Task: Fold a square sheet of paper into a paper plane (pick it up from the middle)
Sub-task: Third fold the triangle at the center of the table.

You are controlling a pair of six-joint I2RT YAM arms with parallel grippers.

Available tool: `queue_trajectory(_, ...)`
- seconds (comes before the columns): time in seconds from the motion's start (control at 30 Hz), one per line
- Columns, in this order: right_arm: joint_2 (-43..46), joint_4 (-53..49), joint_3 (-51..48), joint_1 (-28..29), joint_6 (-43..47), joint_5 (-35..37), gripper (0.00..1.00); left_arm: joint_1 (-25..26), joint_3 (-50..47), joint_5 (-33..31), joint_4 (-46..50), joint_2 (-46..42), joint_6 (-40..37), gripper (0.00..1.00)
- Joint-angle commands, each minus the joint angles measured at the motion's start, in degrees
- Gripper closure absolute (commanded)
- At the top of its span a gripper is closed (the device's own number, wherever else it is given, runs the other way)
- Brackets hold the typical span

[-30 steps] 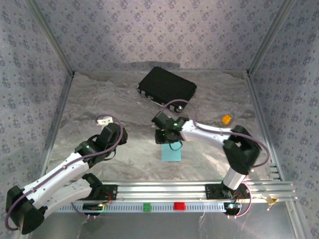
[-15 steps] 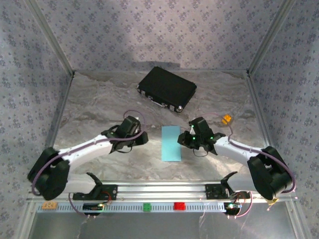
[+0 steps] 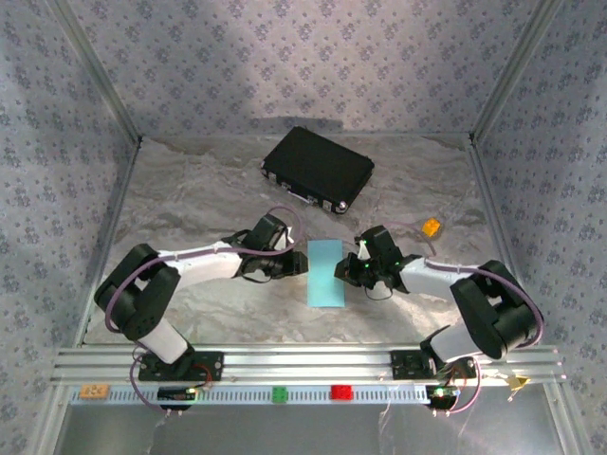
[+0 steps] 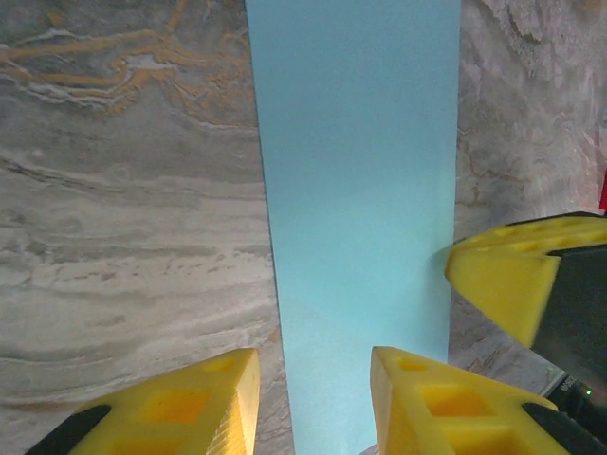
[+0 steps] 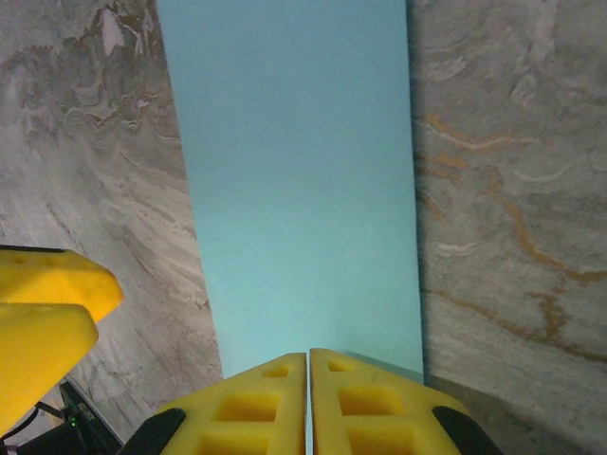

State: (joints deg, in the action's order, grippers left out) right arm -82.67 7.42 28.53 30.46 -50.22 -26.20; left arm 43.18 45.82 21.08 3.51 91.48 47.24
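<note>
The light blue paper [image 3: 325,273] lies flat on the marbled table as a narrow upright rectangle, apparently the square sheet folded in half. My left gripper [image 3: 296,268] sits at its left edge, open; in the left wrist view its fingers [image 4: 315,370] straddle the paper's [image 4: 360,190] long edge. From the right, my right gripper [image 3: 349,272] meets the opposite edge. It is shut, fingertips [image 5: 308,358] pressed together and resting at the paper's [image 5: 294,171] near edge. No paper plane shape is visible.
A black hard case [image 3: 318,169] lies at the back centre. A small orange block [image 3: 431,227] sits beyond the right arm. On the front aluminium rail are a green block [image 3: 280,393] and a red block [image 3: 340,391]. Patterned walls enclose the table.
The left arm has swung in from the far left to the paper's left edge. The right gripper came off the paper's top and settled at its right edge. The paper now shows full length.
</note>
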Motion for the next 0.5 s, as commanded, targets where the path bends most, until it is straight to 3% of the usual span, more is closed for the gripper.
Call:
queue_trajectory(0.0,-1.8,0.7,0.0,-0.6,0.1,-1.6,0.90,0.4,2.0,2.7,-1.3,1.4,0.7,0.64)
queue_trajectory(0.47,-3.9,0.1,-4.3,-2.3,-2.0,0.1,0.90,1.0,4.3,5.3,-1.4,6.4,1.3,0.63)
